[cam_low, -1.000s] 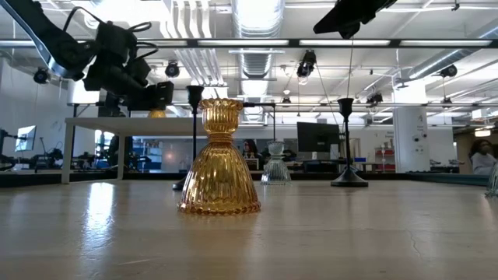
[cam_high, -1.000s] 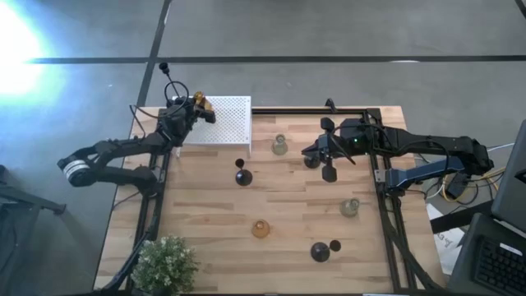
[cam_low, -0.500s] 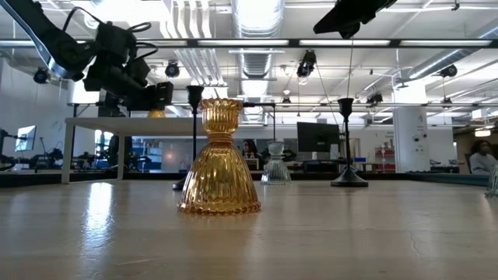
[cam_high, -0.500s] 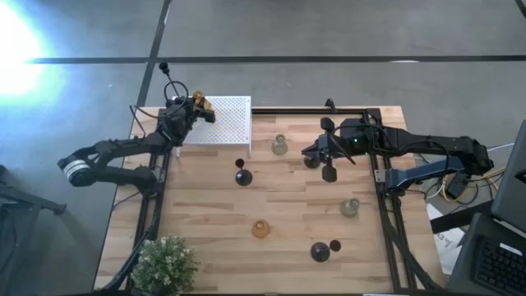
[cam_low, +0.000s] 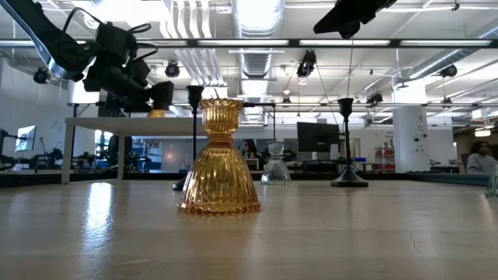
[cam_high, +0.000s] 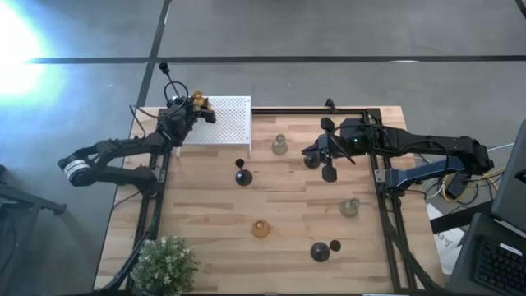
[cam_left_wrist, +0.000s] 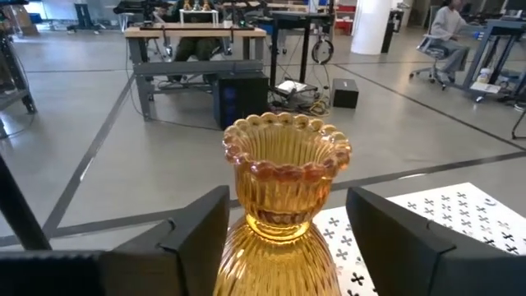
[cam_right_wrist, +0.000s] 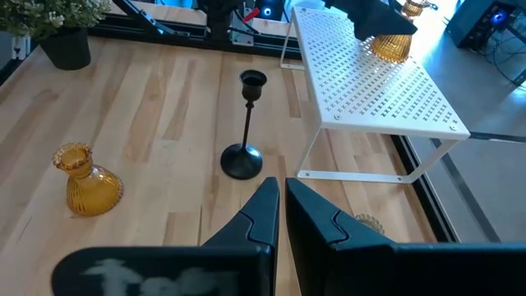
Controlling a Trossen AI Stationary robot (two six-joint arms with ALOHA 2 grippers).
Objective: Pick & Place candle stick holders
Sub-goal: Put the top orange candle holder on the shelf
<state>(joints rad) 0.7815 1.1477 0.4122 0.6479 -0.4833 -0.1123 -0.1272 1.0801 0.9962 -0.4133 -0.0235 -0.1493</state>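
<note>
- High view: left gripper [cam_high: 197,105] sat at the upper left of the frame, over the left edge of the white perforated box [cam_high: 226,120], its fingers opening around an amber holder [cam_high: 200,103]. Right gripper [cam_high: 312,154] hung in the upper middle, above the wooden table [cam_high: 205,205], near two black holders [cam_high: 329,173]. A pale green holder [cam_high: 279,146] stood just right of the box, a black holder with a stem [cam_high: 242,175] below the box, a second pale green holder [cam_high: 350,207] at centre right, a second amber holder [cam_high: 260,228] at lower centre, and two more black pieces [cam_high: 320,251] at the bottom. A potted plant [cam_high: 167,265] stood at the lower left.
- Low view: the second amber holder [cam_low: 219,159] stood upright at centre frame on the table; a pale green holder [cam_low: 275,164] and black stemmed holders [cam_low: 347,144] stood farther back. The left gripper [cam_low: 152,96] hung at the upper left, over the box [cam_low: 132,121].
- Left wrist view: dark fingers [cam_left_wrist: 201,234] stood open on both sides of the amber holder [cam_left_wrist: 283,189], above the box top [cam_left_wrist: 444,210].
- Right wrist view: the right gripper [cam_right_wrist: 282,215] had its fingers pressed together at bottom centre, holding nothing. Above them stood a black stemmed holder [cam_right_wrist: 245,127], with an amber holder [cam_right_wrist: 85,182] at the left and the box [cam_right_wrist: 378,82] at the upper right.
</note>
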